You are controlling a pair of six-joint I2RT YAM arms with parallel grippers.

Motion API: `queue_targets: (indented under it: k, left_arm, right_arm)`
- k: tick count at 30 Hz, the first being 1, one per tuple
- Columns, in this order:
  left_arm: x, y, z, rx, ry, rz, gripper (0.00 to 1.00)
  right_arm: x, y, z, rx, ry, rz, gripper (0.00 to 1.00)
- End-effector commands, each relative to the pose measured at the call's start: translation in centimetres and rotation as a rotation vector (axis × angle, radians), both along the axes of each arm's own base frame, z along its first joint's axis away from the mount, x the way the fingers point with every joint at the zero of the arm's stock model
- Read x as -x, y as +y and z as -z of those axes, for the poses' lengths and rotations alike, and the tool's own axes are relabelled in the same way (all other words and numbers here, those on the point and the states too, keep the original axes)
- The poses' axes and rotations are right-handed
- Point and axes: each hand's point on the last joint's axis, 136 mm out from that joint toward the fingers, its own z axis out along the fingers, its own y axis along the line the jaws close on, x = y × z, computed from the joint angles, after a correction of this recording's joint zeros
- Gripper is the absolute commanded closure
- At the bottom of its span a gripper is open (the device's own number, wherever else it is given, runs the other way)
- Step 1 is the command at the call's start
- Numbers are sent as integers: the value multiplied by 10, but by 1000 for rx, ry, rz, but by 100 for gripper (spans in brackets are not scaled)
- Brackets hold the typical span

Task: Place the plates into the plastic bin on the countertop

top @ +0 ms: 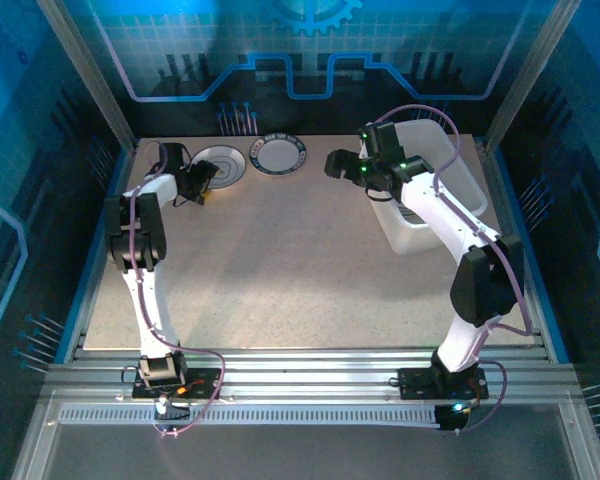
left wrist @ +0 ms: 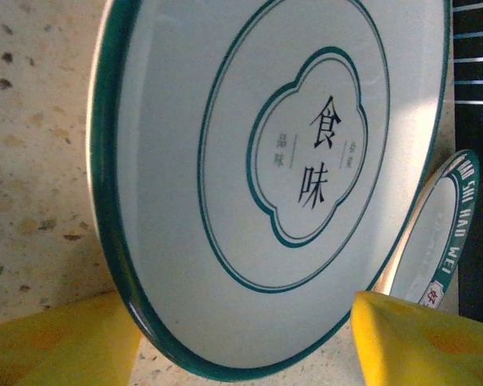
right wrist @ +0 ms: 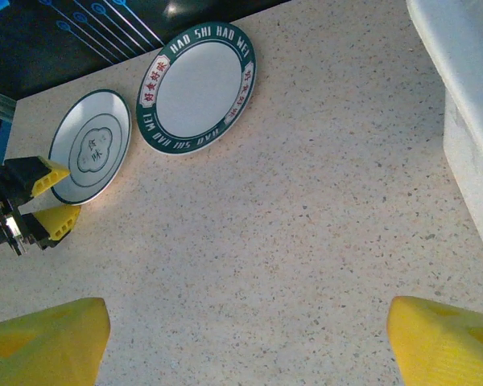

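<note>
Two plates lie at the back left of the countertop (top: pixel 300 270). One has a thin green rim and a central motif (top: pixel 220 166) (left wrist: pixel 290 161) (right wrist: pixel 90 146). The other has a wide green lettered rim (top: pixel 280 154) (left wrist: pixel 447 233) (right wrist: pixel 197 87). My left gripper (top: pixel 202 182) (left wrist: pixel 245 338) is open at the motif plate's near-left edge. Its yellow fingers (left wrist: pixel 56 346) stand on either side of the rim, and the right one is clear of it. My right gripper (top: pixel 338 165) (right wrist: pixel 249 346) hangs open above bare countertop, just left of the white plastic bin (top: pixel 430 180) (right wrist: pixel 467 121).
Blue edges and metal rails frame the countertop, with a blue back wall (top: pixel 300 60) right behind the plates. The bin stands at the back right, partly covered by my right arm. Open countertop stretches across the middle and front.
</note>
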Motion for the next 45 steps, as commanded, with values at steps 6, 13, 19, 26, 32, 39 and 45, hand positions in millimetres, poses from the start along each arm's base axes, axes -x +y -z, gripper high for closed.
queue_targets:
  k: [6,13,19,26,32,39,45]
  left_arm:
    - [-8,6,16,4,-9,-26,62]
    - [2,-2,-2,29,-61,-6,89]
    - [20,-9,-32,33,-120,18,100]
    - [50,-24,-91,37,-228,66,100]
    - [82,-51,-151,45,-347,137,100]
    - [110,-116,-223,68,-488,298,100]
    - [127,-175,-259,110,-558,412,100]
  right_arm:
    - [2,-1,-8,-11,4,-1,10]
    - [10,-6,-9,-22,-1,14,10]
    - [18,-9,-20,-33,-27,21,11]
    - [38,-14,-28,-75,-48,29,11]
    - [56,-11,-36,-154,-58,6,10]
    - [79,10,-59,-320,-90,-103,11]
    - [94,21,-77,-412,-121,-173,9]
